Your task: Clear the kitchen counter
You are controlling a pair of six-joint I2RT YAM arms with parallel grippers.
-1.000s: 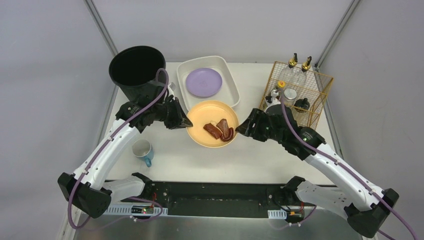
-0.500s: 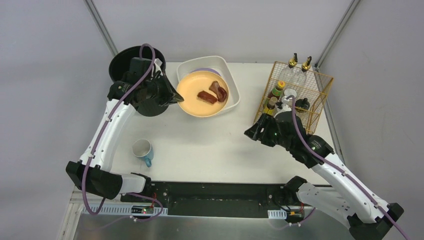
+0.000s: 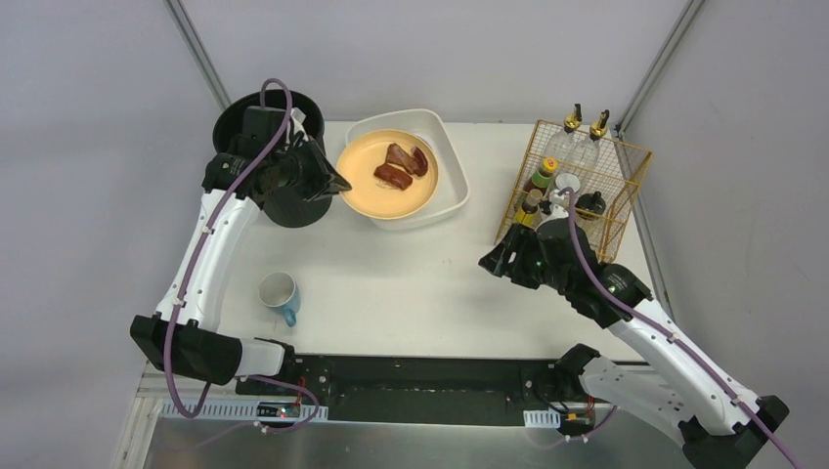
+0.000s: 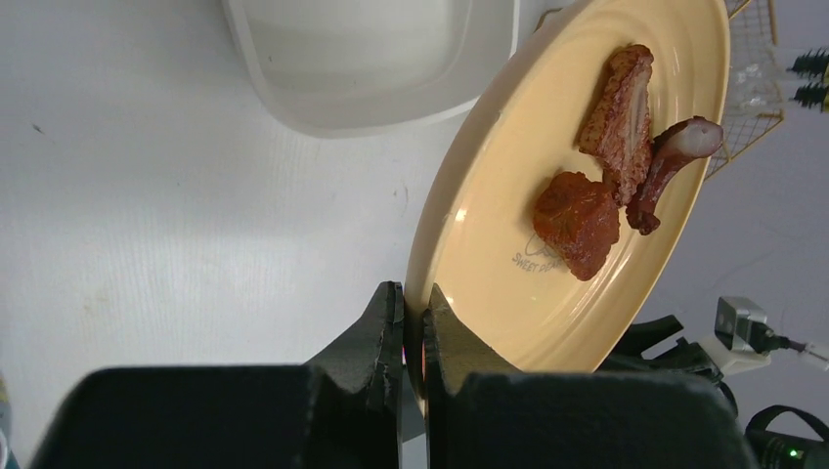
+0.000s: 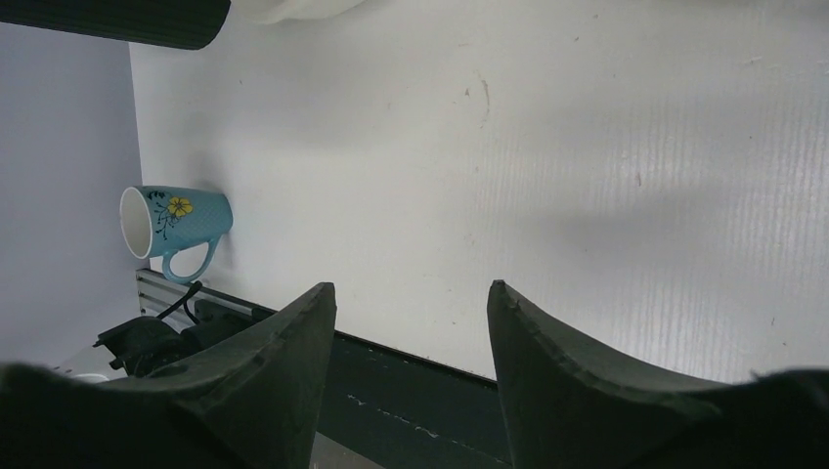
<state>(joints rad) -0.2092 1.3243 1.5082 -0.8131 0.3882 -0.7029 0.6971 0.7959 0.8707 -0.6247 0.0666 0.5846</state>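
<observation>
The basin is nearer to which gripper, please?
Left. The left gripper holds the plate at the basin's left rim; the right gripper hovers apart, nearer the rack.

Open middle, crowded edges
Mid-counter [image 3: 420, 283] is left open; passage is blocked by mug [image 3: 279, 293] front-left; bin [image 3: 227, 127], basin [image 3: 455, 191], held plate [image 3: 376, 197] behind; rack [image 3: 606, 171] right.

left claw [image 4: 415, 295] pinched shut, right claw [image 5: 409, 289] spread, perhaps hovering
</observation>
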